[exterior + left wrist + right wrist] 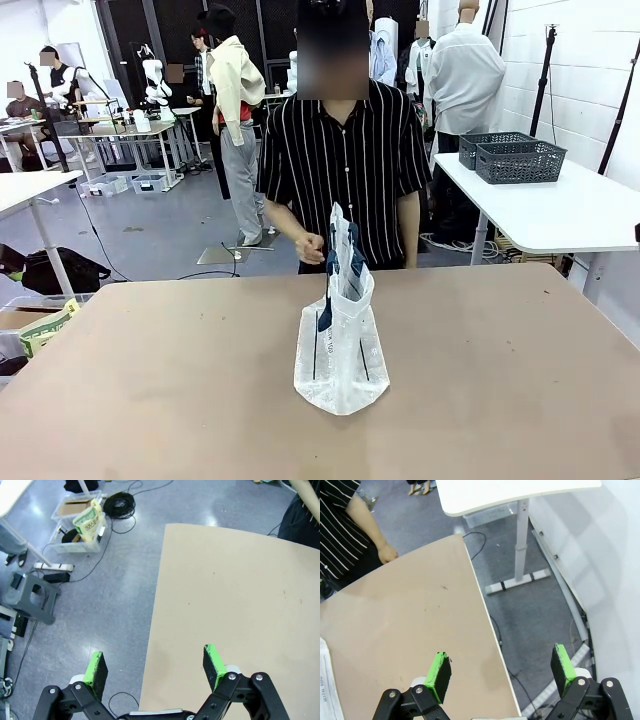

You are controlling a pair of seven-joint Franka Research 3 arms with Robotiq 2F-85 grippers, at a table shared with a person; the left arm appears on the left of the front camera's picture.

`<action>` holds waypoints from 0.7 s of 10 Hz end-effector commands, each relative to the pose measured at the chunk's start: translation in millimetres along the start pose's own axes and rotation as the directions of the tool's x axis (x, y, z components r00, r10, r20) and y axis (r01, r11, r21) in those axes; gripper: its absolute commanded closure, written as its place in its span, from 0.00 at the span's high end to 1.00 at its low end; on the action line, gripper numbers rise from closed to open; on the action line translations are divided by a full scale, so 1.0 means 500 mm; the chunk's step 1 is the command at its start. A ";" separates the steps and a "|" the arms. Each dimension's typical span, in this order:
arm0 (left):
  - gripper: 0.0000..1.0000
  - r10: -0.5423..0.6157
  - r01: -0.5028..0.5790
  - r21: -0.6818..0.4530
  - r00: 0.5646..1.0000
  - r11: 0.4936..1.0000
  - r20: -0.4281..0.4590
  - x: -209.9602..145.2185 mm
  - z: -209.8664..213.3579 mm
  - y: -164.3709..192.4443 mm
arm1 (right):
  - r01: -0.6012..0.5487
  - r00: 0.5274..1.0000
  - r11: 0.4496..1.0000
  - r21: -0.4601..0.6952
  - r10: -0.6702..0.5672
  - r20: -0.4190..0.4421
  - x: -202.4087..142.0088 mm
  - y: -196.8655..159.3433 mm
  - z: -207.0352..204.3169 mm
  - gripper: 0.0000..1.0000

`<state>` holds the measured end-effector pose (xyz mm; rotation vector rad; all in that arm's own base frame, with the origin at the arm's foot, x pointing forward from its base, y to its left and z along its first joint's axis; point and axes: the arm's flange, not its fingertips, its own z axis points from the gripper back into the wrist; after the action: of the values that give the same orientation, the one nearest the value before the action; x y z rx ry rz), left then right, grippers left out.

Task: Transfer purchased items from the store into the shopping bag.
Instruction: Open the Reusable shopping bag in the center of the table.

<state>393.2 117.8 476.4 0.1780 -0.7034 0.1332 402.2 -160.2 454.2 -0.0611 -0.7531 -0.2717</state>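
The shopping bag (340,350) stands upright at the middle of the brown table (150,370), translucent white with navy handles and black lettering; its edge (329,680) also shows in the right wrist view. A person in a striped shirt stands behind it, one hand (312,246) near the top of the handles. My left gripper (156,666) hangs open above the table's left edge with nothing between its fingers. My right gripper (501,667) is open over the table's right edge, likewise empty. The purchased items and the store basket are out of view.
Two dark grey lattice baskets (518,158) sit on a white side table (560,215) at the back right. Below the left edge lie a clear bin (80,525), cables and a grey stool (32,597). A white table leg (521,540) stands right of my table.
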 end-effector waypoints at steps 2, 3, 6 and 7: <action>1.00 -0.008 0.009 0.020 1.000 1.000 -0.007 -0.001 0.001 -0.003 | -0.009 1.000 1.000 -0.007 0.009 -0.004 -0.003 -0.001 0.000 1.00; 1.00 -0.008 0.009 0.020 1.000 1.000 -0.007 -0.001 0.001 -0.003 | -0.009 1.000 1.000 -0.007 0.009 -0.004 -0.003 -0.001 0.000 1.00; 1.00 -0.008 0.009 0.020 1.000 1.000 -0.007 -0.001 0.001 -0.003 | -0.009 1.000 1.000 -0.007 0.009 -0.004 -0.003 -0.001 0.000 1.00; 1.00 -0.008 0.009 0.020 1.000 1.000 -0.007 -0.001 0.001 -0.003 | -0.009 1.000 1.000 -0.007 0.009 -0.004 -0.003 -0.001 0.000 1.00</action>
<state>393.2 117.8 476.4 0.1780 -0.7034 0.1332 402.2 -160.2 454.2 -0.0611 -0.7531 -0.2717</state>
